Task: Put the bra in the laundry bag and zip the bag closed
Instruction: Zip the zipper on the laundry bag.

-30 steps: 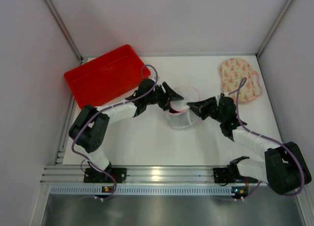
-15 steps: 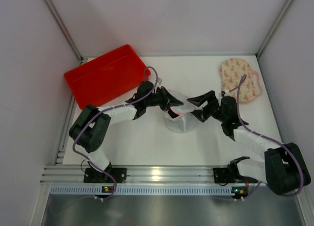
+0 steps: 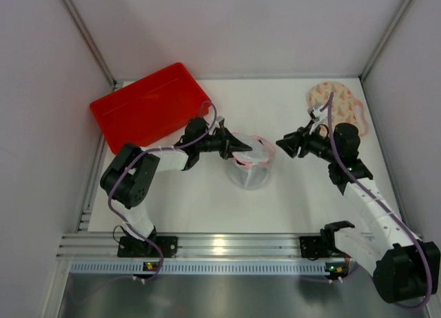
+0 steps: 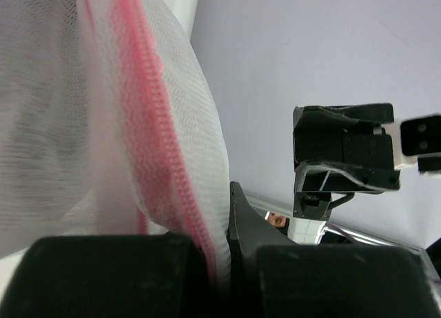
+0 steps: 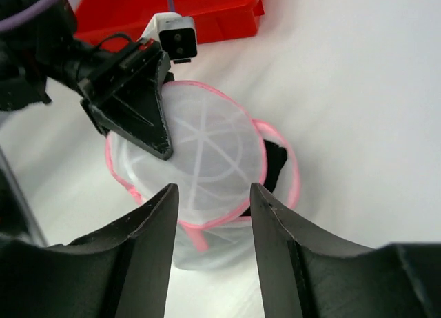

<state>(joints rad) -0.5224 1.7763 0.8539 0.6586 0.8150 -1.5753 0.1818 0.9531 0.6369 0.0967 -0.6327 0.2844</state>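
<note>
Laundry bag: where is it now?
The laundry bag sits mid-frame in the top view, right of the red tray. The left claw pinches its rim, and the right claw is open to its right.

Two matching arms on show: the left arm (image 3: 165, 156) and right arm (image 3: 372, 207) both pair chunky matte-black joint housings with white tube links. A purple cable (image 3: 207, 111) runs along the left one, and a second purple cable (image 3: 332, 125) rides the right. Left fingers (image 5: 141, 114): black, triangular, tapering to a point, with a white-cased camera (image 5: 178, 38) above them. Right fingers (image 5: 148, 242): same black, broad and curved.
</note>
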